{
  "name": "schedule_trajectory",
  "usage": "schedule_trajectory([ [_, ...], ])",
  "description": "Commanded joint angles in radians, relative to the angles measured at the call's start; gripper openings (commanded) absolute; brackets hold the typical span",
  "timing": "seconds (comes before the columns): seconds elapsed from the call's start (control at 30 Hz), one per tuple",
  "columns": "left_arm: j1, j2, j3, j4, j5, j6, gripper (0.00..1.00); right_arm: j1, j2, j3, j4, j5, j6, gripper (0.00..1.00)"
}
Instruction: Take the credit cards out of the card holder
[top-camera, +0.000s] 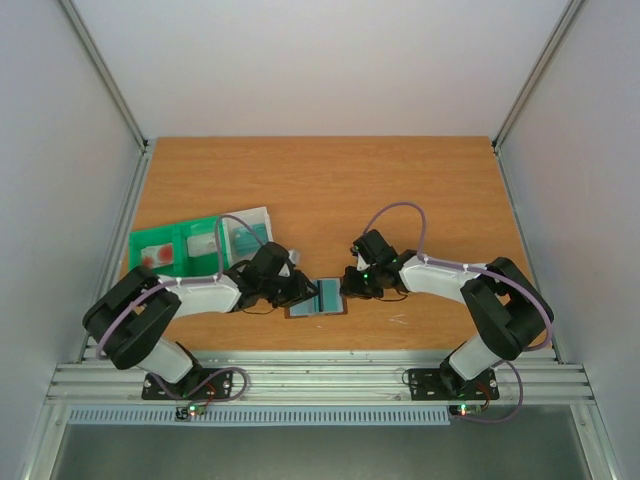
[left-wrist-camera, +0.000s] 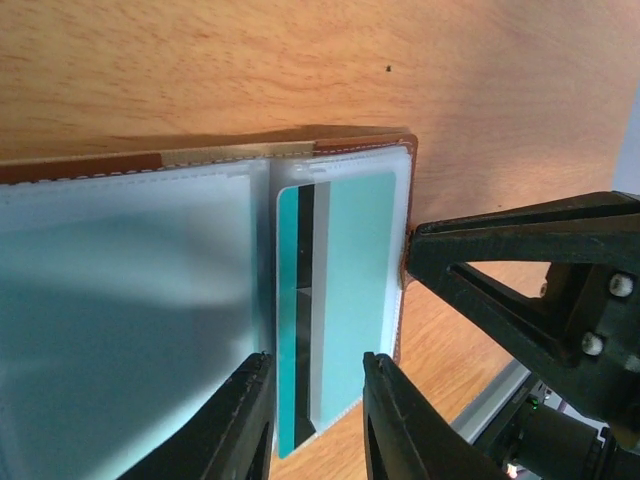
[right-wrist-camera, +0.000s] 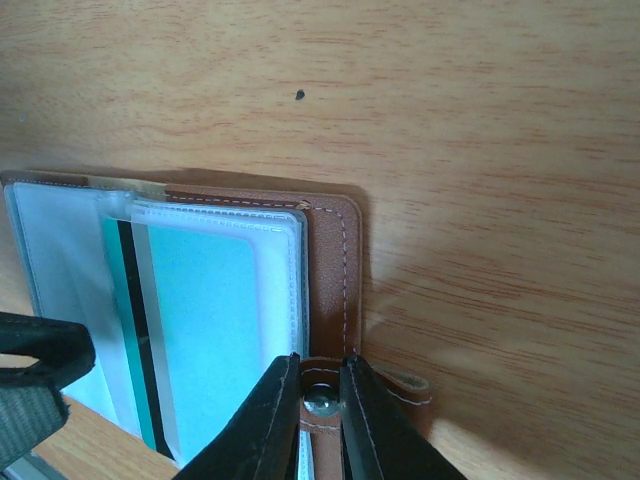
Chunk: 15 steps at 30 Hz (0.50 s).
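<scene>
The card holder (top-camera: 318, 300) lay open and flat on the surface (top-camera: 320, 180), towards its near edge and about midway between left and right, with a claw at each side of it. The right claw (right-wrist-camera: 322, 420) had its jaws drawn in tight on the snap tab (right-wrist-camera: 408, 388) at the holder's right edge, the metal snap showing in the slit between them. That grip looked meant to pin the leather down so the holder would not slide or fold shut when a card was pulled. The left claw (left-wrist-camera: 318, 425) came in from the left, and its fingers (left-wrist-camera: 235, 425) straddled the near end of the teal card (left-wrist-camera: 355, 270), which sat in the right-hand clear pocket with its dark stripe showing. The jaws stood partly apart around that end, and whether they already pinched the card I could not tell. Working from the pocket's mouth seemed the sensible line, since the card could only slide out that way. No white card could be made out, and the left-hand pockets (left-wrist-camera: 120, 300) looked cloudy. A green tray (top-camera: 165, 250) sat farther back on the left, well apart from the work. Both cards had yet to come out.
</scene>
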Motion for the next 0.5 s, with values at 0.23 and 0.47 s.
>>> schedule_trajectory([
  [0.23, 0.000, 0.066, -0.010, 0.090, -0.029, -0.033, 0.21, 0.006, 0.013, -0.035, 0.007, 0.004, -0.002, 0.12],
  [0.47, 0.000, 0.089, -0.009, 0.121, -0.015, -0.050, 0.20, 0.006, 0.014, -0.037, 0.016, -0.001, 0.004, 0.11],
])
